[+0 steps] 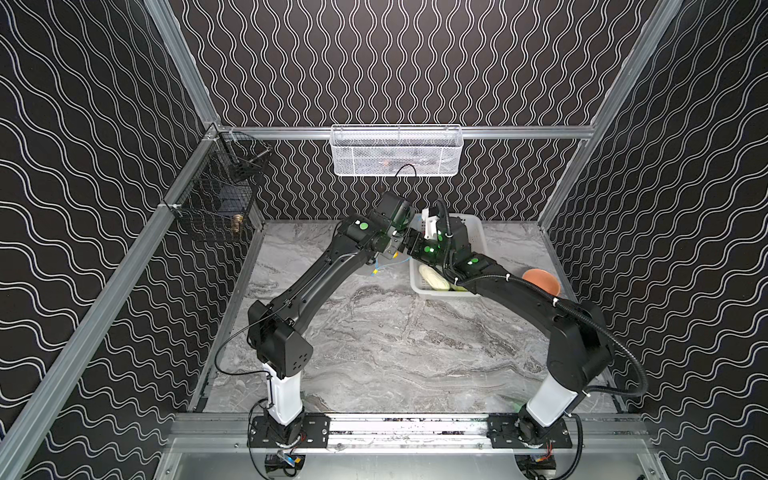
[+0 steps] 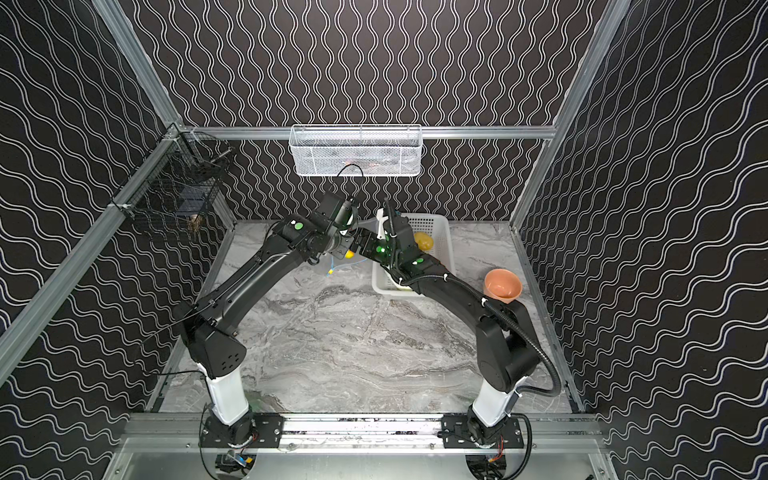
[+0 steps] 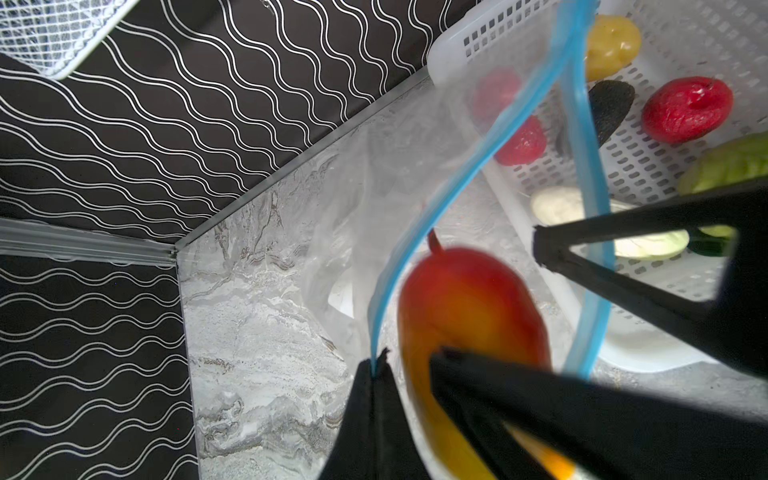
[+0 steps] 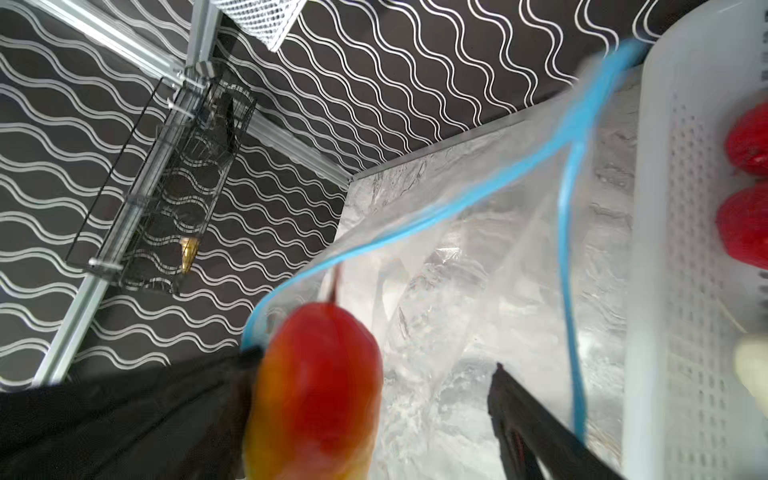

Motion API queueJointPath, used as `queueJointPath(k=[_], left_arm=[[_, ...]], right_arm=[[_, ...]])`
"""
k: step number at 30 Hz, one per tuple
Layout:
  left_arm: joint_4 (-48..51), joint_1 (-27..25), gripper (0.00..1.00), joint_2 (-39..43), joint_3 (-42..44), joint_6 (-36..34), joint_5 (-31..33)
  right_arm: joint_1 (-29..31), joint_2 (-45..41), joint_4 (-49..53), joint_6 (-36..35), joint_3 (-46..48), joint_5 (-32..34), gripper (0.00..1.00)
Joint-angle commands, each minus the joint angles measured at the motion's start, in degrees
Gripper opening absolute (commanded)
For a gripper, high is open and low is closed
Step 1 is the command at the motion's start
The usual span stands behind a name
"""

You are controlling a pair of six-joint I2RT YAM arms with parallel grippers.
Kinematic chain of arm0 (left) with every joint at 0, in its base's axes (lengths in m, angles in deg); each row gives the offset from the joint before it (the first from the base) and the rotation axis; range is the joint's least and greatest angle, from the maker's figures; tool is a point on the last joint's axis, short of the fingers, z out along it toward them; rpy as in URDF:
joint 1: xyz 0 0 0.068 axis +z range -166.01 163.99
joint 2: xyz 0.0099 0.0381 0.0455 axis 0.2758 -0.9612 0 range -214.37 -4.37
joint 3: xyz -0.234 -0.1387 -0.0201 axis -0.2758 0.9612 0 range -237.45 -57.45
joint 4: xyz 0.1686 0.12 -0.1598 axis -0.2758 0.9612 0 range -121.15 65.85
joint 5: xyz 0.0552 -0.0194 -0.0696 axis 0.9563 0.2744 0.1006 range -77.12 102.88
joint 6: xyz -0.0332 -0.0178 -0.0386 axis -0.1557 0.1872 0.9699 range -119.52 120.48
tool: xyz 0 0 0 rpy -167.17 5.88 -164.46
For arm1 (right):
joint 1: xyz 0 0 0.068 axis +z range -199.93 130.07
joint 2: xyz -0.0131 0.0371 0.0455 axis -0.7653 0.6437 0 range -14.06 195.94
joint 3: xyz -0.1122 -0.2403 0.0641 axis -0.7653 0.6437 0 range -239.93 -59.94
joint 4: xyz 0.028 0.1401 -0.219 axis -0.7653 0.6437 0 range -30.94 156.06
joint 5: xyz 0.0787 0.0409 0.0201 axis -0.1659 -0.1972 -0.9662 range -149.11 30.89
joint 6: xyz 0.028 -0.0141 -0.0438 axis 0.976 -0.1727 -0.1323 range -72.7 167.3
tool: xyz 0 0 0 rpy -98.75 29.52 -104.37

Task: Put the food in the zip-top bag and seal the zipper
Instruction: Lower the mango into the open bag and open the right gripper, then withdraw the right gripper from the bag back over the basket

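**mo:** ok what's each pincer doing here?

**jay:** The left pincer (image 3: 376, 368) is clamped tight on the zipper (image 3: 588, 166), on one lip of the zip-top bag (image 3: 353, 199). In the left wrist view the blue strip splits into two lips, so the mouth gapes. The right pincer (image 3: 486, 303) is spread wide over that mouth.

**mo:** and the yellow-orange fruit (image 4: 320, 374)?

**jay:** It's between the right pincer's fingers (image 3: 582, 415) at the bag's mouth, lower middle of both wrist views, and it's blurred. The right wrist view shows a clear gap between it and one finger. On the other side I can't tell if it's touching.

**mo:** rest of the food?

**jay:** All in the white basket (image 3: 648, 166), upper right of the left wrist view. That's the yellow potato (image 3: 613, 45), dark oval (image 3: 609, 108), three red pieces (image 3: 685, 110) (one seen through the plastic), white long vegetable (image 3: 557, 205) and green cabbage (image 3: 731, 166) at the right edge.

**mo:** and in the wide shots?

**jay:** In both top views the arms meet just above centre frame, by the basket's left edge. The plastic is hard to make out there. You only get bits of blue strip and the small yellow slider tab (image 1: 375, 272) just below the pincers. The orange bowl (image 2: 503, 284) sits on the tabletop (image 1: 395, 353) right of the basket. Can't tell whether the bag's bottom rests on the tabletop.
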Motion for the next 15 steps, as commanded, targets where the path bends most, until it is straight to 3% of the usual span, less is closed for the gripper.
queueJointPath(k=[1,8,15], left_arm=[[-0.48,-0.08,0.0,0.28,0.13,-0.67,0.22],[-0.13,-0.08,0.0,0.39,-0.5,-0.57,-0.15],[-0.49,-0.08,0.0,0.5,-0.12,-0.59,0.48]], right_arm=[[-0.51,-2.92,-3.19,-2.22,2.78,2.31,0.91],[-0.71,-2.26,-1.59,-2.84,2.61,0.24,0.9],[-1.61,-7.46,-5.94,-4.37,6.67,-0.11,0.92]])
